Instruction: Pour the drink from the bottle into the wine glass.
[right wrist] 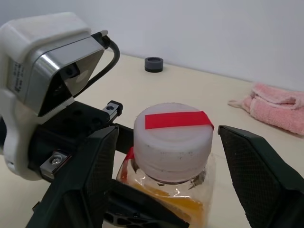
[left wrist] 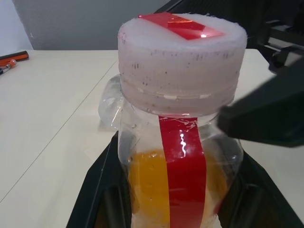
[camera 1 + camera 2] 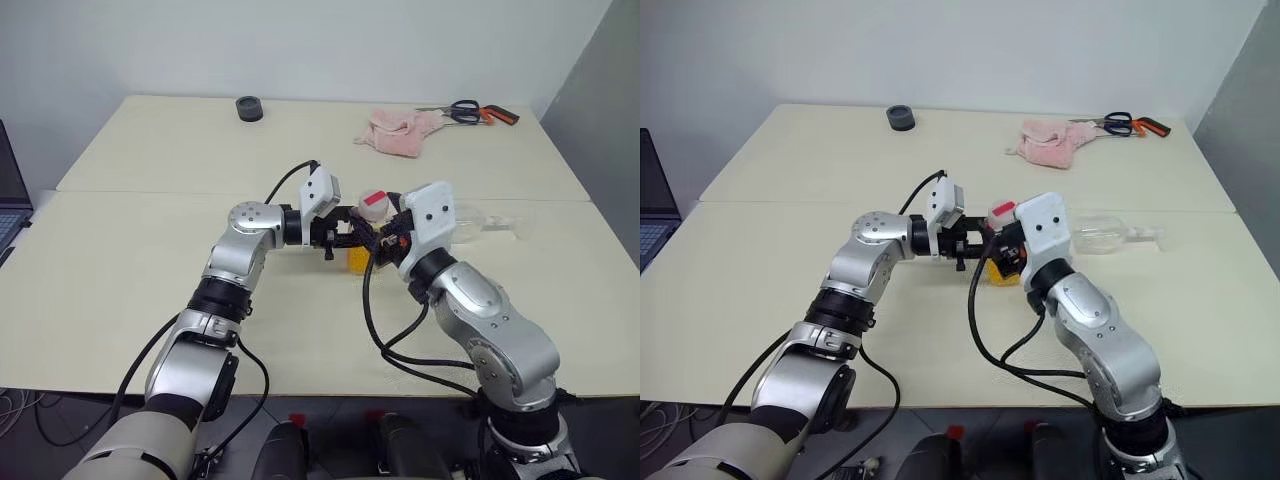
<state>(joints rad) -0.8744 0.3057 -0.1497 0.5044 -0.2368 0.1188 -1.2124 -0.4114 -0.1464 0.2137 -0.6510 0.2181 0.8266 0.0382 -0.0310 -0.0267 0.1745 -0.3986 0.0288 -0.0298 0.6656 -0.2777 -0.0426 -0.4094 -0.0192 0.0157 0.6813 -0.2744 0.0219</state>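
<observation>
Bottle (image 1: pixel 173 156) remains capped at frame centre, pinched by the left gripper (image 3: pixel 345 236); right gripper (image 1: pixel 166 156) spread around the cap (image 1: pixel 172 137); wine glass (image 3: pixel 1105 235) lies sideways, unfilled.

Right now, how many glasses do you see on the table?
1. The wine glass lies on its side on the table, just right of the bottle that the left end effector holds. Another could be hidden behind the arms.
</observation>
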